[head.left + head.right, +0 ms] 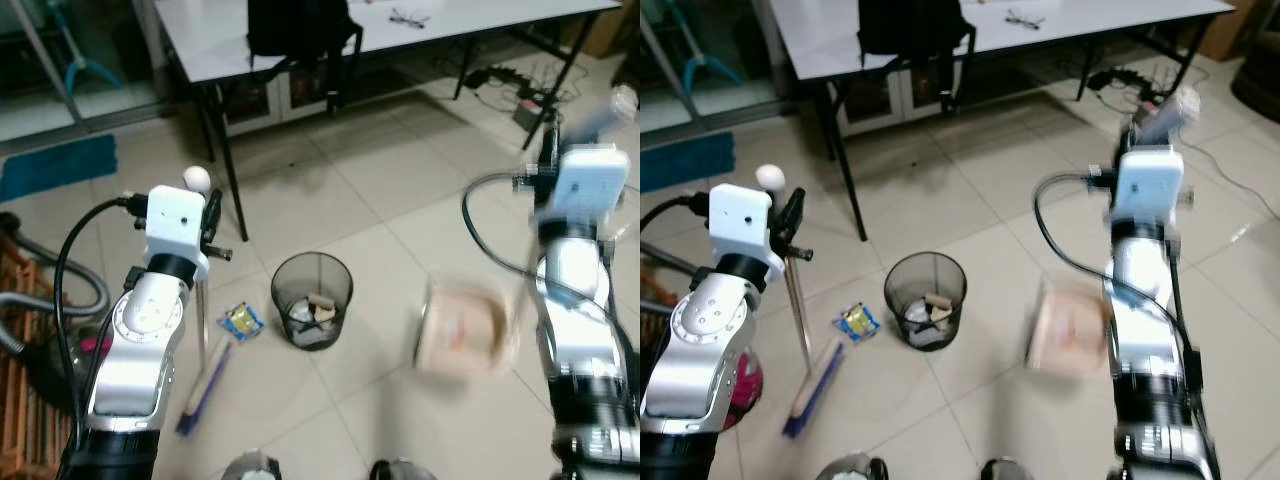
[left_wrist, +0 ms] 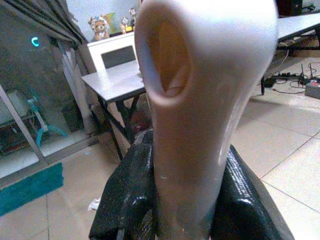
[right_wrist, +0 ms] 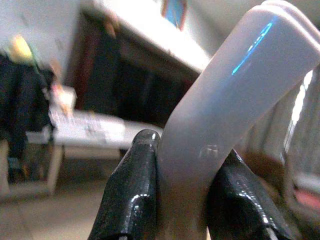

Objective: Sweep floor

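The left gripper pinches the broom upright at frame left; the right gripper clamps the dustpan handle, ready beside the bin.

I've got even indoor light on the pale floor, soft shadows under the table. My right arm and the dustpan smear with motion blur. Both wrist feeds are close-up soft, the right one's background hazy.

You see black backpack and glasses on bench; power strip beneath; teal mat left.
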Robot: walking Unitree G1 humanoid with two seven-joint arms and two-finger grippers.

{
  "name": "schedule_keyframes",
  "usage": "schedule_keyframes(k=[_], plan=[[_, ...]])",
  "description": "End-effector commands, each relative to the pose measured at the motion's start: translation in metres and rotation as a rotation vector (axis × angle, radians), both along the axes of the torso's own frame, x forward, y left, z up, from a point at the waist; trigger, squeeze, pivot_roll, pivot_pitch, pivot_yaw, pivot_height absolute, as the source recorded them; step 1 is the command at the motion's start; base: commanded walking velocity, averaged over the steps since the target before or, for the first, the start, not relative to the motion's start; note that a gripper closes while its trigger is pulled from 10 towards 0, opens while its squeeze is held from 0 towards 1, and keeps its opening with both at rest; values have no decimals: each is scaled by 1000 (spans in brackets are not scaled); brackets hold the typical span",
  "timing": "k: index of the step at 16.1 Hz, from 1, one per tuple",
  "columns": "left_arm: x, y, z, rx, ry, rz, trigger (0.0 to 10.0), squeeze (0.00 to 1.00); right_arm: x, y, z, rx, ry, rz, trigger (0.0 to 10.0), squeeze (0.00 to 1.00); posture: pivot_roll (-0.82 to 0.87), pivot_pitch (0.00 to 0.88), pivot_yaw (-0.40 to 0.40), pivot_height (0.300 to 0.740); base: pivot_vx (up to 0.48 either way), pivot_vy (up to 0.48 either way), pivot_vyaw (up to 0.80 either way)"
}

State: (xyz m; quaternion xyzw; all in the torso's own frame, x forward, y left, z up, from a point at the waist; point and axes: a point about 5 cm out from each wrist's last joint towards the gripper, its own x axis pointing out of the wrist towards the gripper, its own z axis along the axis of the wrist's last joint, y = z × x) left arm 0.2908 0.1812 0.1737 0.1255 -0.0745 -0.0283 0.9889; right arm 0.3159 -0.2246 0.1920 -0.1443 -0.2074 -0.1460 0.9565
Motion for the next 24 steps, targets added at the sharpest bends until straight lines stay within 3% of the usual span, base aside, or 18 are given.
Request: schedule_keyframes(k=[1,5,8,11,16,20,24], plan=[[-1,-3,9,6,-60,-5,10000,0,-4,1,15,34,-51,-12,10000,0,5,20,33,740,0,0,0],[0,-9,0,-20,-34,44,10000,0,-7,3,2,115,18,-38,10000,0,1,23,25,740,0,0,0],[18,-4,-7,-48,-58,214,10000,0,-12,13,-11,97,85,-12,10000,0,-12,31,24,740,0,0,0],[34,1,-16,-45,-73,269,10000,0,-19,17,-21,85,138,3,10000,0,-35,46,22,740,0,0,0],[59,-19,-18,-139,-125,204,10000,0,-40,14,-44,60,237,-6,10000,0,-82,86,28,740,0,0,0],[78,-38,-13,-129,-137,136,10000,0,-54,19,-52,68,276,3,10000,0,-115,114,52,740,0,0,0],[87,-54,-12,-149,-121,51,10000,0,-61,22,-54,74,286,-1,10000,0,-133,132,66,740,0,0,0]])
